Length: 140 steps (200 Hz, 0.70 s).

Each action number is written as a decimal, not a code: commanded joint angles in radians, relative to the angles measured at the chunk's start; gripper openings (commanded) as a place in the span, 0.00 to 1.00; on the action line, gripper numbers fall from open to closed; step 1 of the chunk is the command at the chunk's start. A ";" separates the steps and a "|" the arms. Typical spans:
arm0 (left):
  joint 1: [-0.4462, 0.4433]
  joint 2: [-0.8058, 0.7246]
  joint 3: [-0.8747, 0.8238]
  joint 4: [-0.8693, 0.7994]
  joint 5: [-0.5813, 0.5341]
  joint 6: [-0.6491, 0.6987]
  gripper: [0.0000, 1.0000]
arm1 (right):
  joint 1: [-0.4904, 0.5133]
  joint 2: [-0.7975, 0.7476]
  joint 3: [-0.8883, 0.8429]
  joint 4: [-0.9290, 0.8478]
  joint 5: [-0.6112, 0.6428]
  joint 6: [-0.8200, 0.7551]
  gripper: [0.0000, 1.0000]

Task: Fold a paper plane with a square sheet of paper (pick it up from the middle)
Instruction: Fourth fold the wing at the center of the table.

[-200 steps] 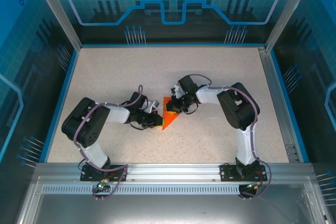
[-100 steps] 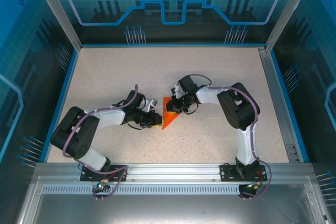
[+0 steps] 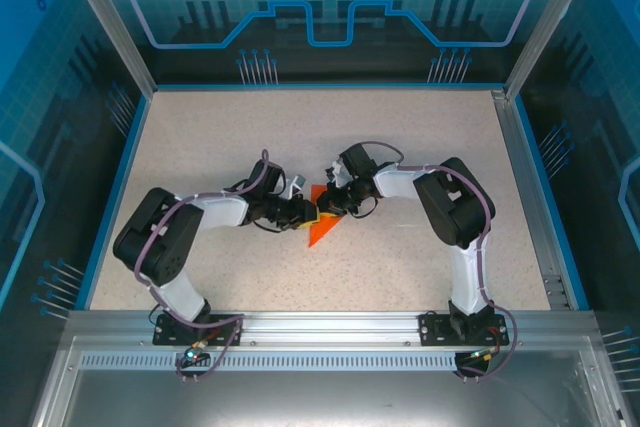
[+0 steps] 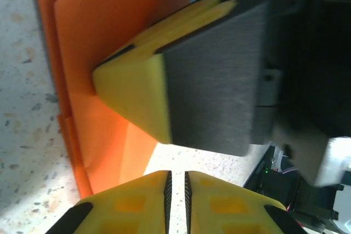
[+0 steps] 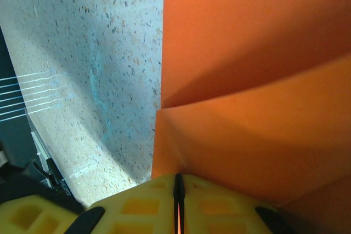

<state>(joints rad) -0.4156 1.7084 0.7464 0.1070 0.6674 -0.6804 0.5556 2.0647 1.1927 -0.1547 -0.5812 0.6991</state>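
Note:
The square sheet of paper [image 3: 322, 230] is folded into a bright orange wedge lying on the table between the two arms. My right gripper [image 3: 328, 203] is shut on its right side. In the right wrist view the creased orange layers [image 5: 258, 53] spread out from the closed right gripper [image 5: 177, 176], and orange shows in the slit. My left gripper [image 3: 306, 213] sits just left of the right one, almost touching it. In the left wrist view the left gripper [image 4: 175, 172] has its jaws a narrow slit apart over bare table, beside the paper [image 4: 109, 42] and the right gripper's finger [image 4: 137, 86].
The speckled beige table [image 3: 220, 137] is bounded by a blue border and glass walls [image 3: 110, 117]. An aluminium rail [image 3: 330, 332] carrying both arm bases runs along the near edge. Both forearms lie low across the middle of the table.
My left gripper has moved up and right along the paper's left edge, ending against the right gripper. Its jaws have parted slightly. The right gripper has kept its hold and place.

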 commanded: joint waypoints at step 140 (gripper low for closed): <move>-0.051 0.077 -0.010 -0.290 0.038 0.161 0.17 | -0.007 0.080 -0.047 -0.076 0.093 -0.006 0.11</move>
<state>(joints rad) -0.4297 1.7935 0.7586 0.0490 0.6777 -0.5915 0.5552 2.0651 1.1919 -0.1520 -0.5831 0.6994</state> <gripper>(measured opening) 0.178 0.112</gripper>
